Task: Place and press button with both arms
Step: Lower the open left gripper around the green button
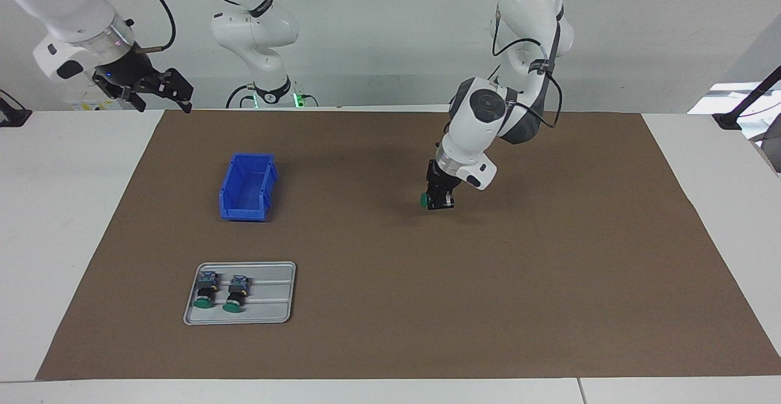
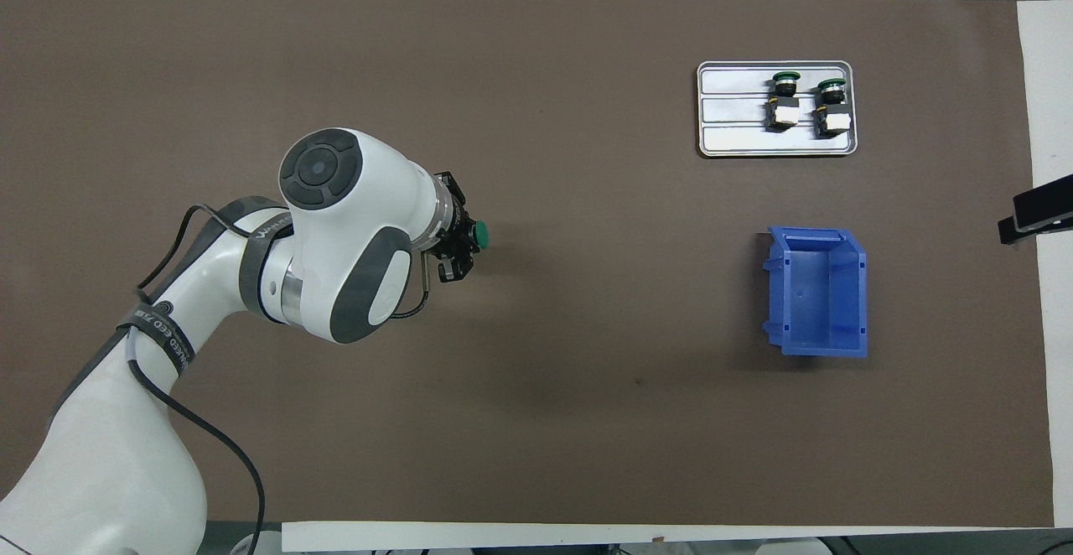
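Note:
My left gripper is shut on a green-capped button and holds it just above the middle of the brown mat; the overhead view shows the gripper with the button's green cap sticking out sideways. Two more buttons lie side by side on a grey tray; they also show in the overhead view. My right gripper waits raised over the table edge at the right arm's end.
A blue open bin stands on the mat, nearer to the robots than the tray; it also shows in the overhead view. The tray sits toward the right arm's end. A black clamp is at the table edge.

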Robot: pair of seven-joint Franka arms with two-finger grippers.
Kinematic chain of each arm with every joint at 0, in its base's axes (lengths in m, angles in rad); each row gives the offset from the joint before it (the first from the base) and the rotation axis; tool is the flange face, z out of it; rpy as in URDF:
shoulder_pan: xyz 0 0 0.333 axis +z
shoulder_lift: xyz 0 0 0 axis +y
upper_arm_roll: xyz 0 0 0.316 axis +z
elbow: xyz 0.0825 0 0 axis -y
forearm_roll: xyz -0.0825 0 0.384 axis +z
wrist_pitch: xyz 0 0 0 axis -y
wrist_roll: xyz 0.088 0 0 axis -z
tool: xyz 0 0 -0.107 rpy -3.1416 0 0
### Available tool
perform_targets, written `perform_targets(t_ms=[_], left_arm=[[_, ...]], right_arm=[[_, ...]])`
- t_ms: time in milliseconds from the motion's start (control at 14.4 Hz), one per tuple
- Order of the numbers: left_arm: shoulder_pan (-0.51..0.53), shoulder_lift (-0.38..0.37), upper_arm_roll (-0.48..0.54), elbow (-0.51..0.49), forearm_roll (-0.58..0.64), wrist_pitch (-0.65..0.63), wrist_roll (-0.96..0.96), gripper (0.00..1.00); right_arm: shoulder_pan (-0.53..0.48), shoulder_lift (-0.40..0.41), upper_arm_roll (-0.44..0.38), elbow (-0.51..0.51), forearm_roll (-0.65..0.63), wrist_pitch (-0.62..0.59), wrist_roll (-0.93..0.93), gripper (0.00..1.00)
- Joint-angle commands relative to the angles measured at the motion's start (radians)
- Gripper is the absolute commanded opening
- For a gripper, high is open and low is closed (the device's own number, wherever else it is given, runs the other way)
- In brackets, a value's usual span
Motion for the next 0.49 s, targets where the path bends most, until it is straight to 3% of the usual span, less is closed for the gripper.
perform_targets(t_ms=[0,139,278,417], left_arm=[[0.022,-0.048,-0.005,-0.05,-0.053,-0.002,0.088,0.21],[0.042,-0.077,-0.005,-0.079,-0.103,0.002,0.156,0.17],[0.071,-0.124,-0.004,-0.114,-0.251,0.002,0.313,0.15],[0.075,-0.134,-0.004,-0.143,-0.326,0.013,0.426,0.14]], right_arm=[[0.0,-0.022,0.001,-0.022,0.001,-0.003,-0.008,1.0],[0.0,-0.022,0.001,-0.022,0.001,-0.003,-0.008,1.0],[0.0,-0.022,0.001,-0.022,0.001,-0.003,-0.008,1.0],[0.0,-0.022,0.001,-0.022,0.001,-0.005,-0.008,1.0]])
